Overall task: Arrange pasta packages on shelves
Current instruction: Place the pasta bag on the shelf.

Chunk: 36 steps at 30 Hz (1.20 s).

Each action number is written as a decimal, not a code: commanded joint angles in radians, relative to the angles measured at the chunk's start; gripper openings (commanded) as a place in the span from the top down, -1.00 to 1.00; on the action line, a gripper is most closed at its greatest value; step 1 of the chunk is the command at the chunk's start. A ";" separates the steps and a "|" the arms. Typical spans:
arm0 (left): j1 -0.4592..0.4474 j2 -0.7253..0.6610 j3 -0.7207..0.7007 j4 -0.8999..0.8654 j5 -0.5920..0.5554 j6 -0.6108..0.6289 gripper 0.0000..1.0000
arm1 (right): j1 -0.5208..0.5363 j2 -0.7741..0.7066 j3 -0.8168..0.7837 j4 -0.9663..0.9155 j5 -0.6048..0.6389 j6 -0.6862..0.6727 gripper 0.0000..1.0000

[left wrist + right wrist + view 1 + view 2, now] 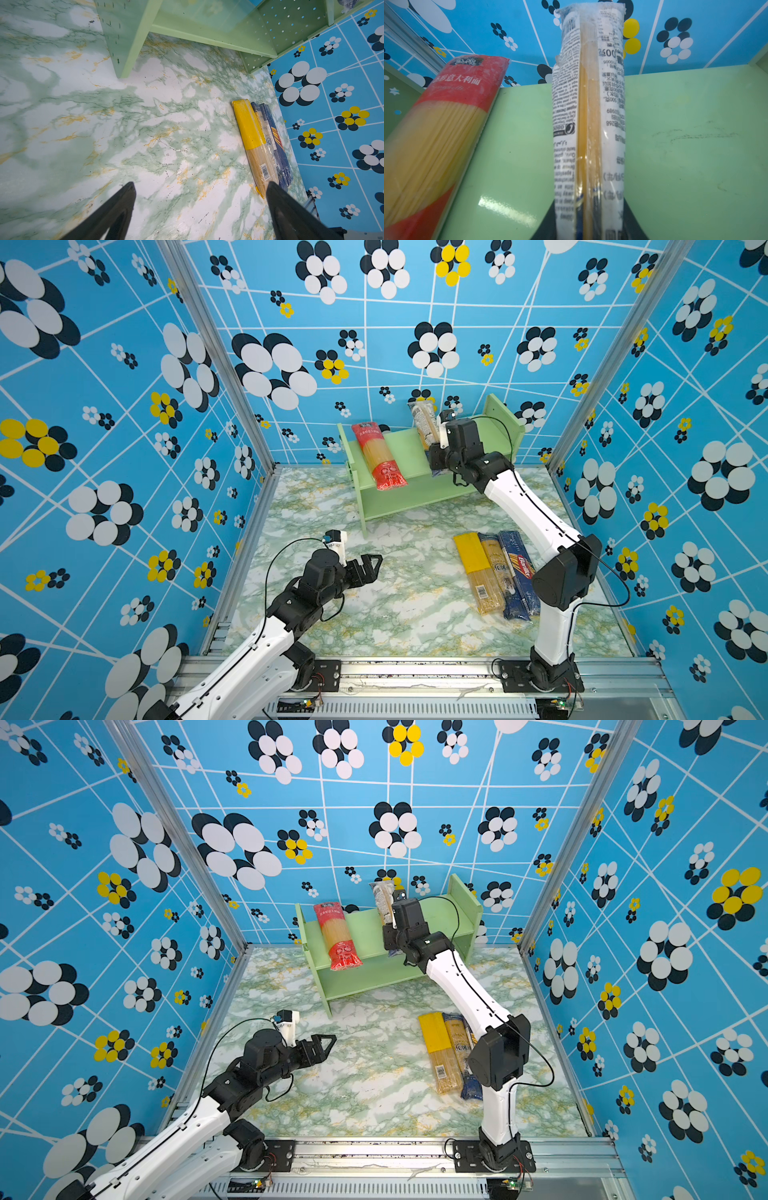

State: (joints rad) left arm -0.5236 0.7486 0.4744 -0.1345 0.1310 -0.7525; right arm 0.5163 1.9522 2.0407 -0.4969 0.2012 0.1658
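Pasta packages, five long narrow packs, as seen from the front of the cell.

Red pack (379, 456): lies flat on the top board of the green shelf (405, 448), long axis running front to back, near end overhanging the front edge. The far end carries Chinese lettering, "意大利面", legible in the right wrist view.

Clear pack with white label (589, 124): over the same top board, to the right of the red pack and apart from it, long axis also front to back, far end reaching past the shelf's rear edge. Dense black small print runs along its length, with "500" among it. The right hand (589, 226) is clamped on its near end. Whether its underside touches the board cannot be told.

Yellow pack (473, 568): flat on the marbled desk (395, 614), yellow end toward the shelf, with a barcode sticker on the clear half.

Brownish pack with dark blue end (494, 568): pressed against the yellow pack's right side and parallel to it. Its lettering is too small to read.

Dark blue pack (519, 572): rightmost of the three and touching the brownish one, red "Barilla" logo reading lengthwise.

Left hand (371, 565): fingers spread, holding nothing, above bare desk well left of the three packs.
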 commanded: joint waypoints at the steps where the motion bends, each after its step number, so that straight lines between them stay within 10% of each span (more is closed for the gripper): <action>1: 0.000 -0.005 -0.004 0.001 -0.010 -0.006 -0.98 | -0.004 0.051 -0.046 -0.086 0.008 0.009 0.58; 36: 0.000 -0.004 -0.013 0.007 -0.016 -0.010 -0.98 | -0.004 0.067 -0.043 -0.095 -0.002 0.009 0.37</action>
State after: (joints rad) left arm -0.5240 0.7494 0.4740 -0.1341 0.1303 -0.7601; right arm 0.5163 1.9530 2.0407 -0.4961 0.2008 0.1658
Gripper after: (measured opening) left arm 0.991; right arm 0.326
